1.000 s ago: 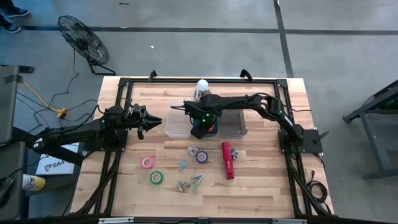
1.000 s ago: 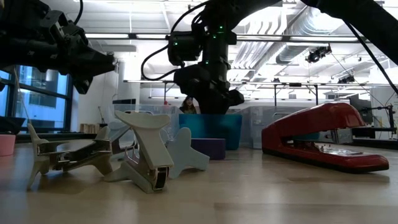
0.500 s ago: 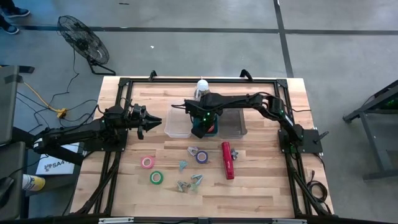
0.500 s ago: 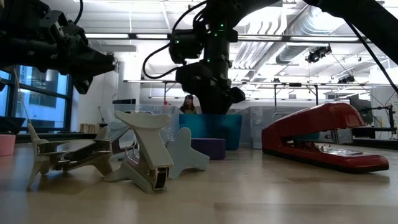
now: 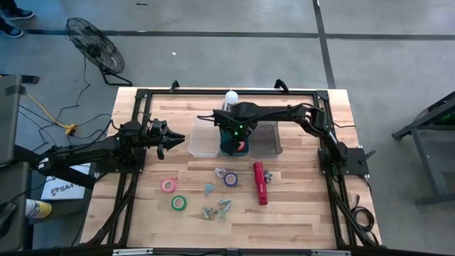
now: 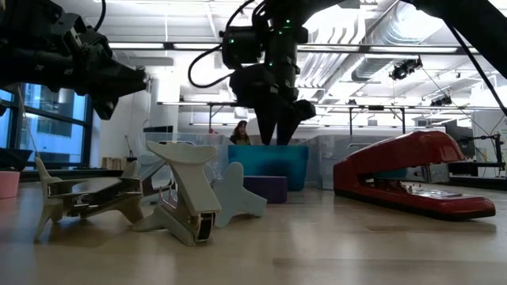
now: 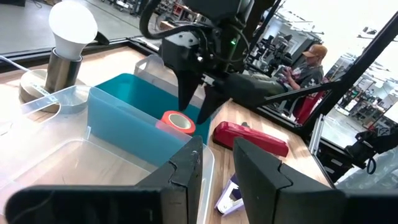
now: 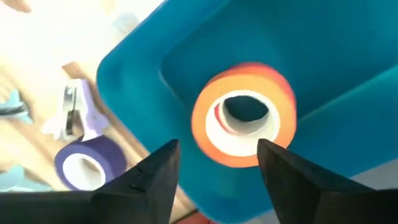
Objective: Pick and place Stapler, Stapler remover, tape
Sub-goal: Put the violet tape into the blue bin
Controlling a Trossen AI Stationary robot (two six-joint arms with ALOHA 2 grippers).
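Teal bin [image 5: 229,144] with red tape roll [image 8: 244,115] inside, right tool [image 8: 214,163] open, seemingly empty-handed.

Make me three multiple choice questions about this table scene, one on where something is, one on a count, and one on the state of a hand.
1. Where is the red tape roll?
A. In the teal bin
B. On the stapler
C. In the left hand

2. How many tape rolls lie on the bare table?
A. One
B. Three
C. Five

3. The right hand is:
A. Shut on the stapler
B. Open above the red roll
C. Resting on the table

Answers:
1 A, the left wrist view shows it inside the bin.
2 B, pink, green and purple.
3 B, its fingers stand apart over the roll.
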